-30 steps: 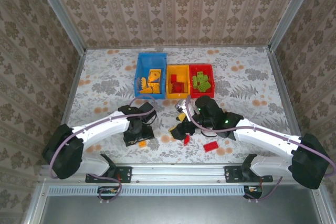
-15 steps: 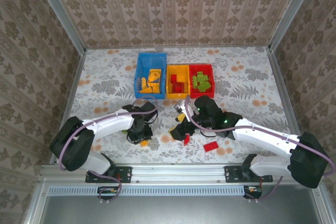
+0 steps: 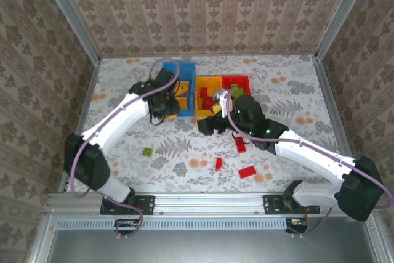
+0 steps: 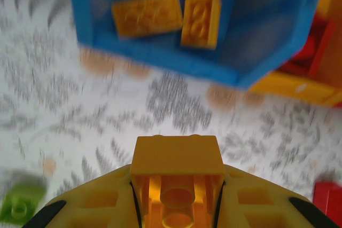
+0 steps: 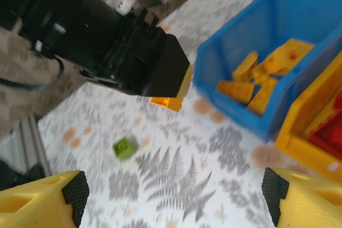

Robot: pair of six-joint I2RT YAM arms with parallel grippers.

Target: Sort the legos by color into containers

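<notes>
Nearest me, red legos (image 3: 248,172) and a green lego (image 3: 148,151) lie loose on the table (image 3: 295,90). My right gripper (image 5: 173,201) gapes wide, empty. My left gripper (image 4: 177,196) pinches an orange-yellow brick (image 4: 177,156) just short of the blue bin (image 4: 160,60).

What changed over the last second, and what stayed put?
The left gripper closed on an orange-yellow brick and carried it from the near side of the table to beside the blue bin. The right gripper, open and empty, moved toward the yellow bin. Those bins, the red bin and the flat red piece stayed put.
</notes>
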